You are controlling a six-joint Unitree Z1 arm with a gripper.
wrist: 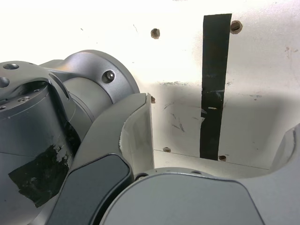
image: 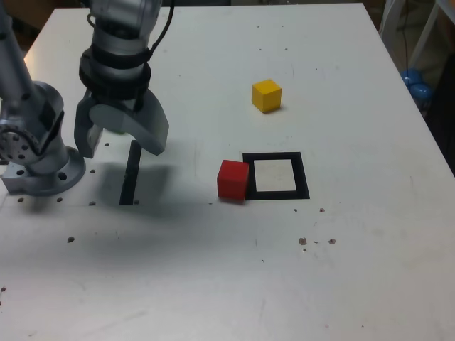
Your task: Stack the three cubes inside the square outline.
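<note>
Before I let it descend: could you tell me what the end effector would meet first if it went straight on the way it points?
The end effector points down, open and empty. It would likely first meet the table at the black strip; exact depth is unclear.

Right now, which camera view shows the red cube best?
The exterior view. There the red cube is fully visible, sitting against the square outline on that view's left side. The wrist view does not show it, only the open gripper and a black strip.
</note>
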